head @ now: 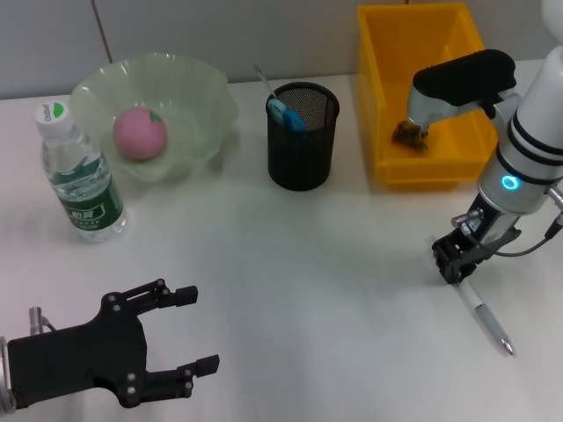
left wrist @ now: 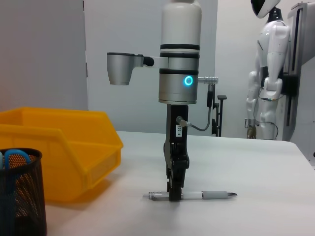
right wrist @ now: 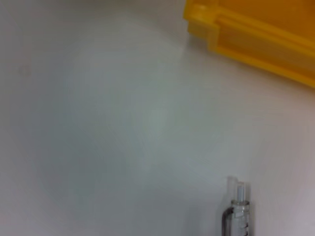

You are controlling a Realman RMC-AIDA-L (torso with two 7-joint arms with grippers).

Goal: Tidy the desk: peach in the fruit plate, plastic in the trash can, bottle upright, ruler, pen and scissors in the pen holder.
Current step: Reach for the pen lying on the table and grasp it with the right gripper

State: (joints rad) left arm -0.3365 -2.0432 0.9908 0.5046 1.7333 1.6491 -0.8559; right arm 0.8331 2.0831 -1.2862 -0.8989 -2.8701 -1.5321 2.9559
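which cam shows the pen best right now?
Left wrist view: the pen lies side-on, full length, the right gripper down on it. Head view shows the pen partly under the gripper. Right wrist view catches only one end.

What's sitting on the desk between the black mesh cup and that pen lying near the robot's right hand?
Nothing: in the head view, bare white desk runs from the pen holder to the pen, where the right gripper stands down at its end.
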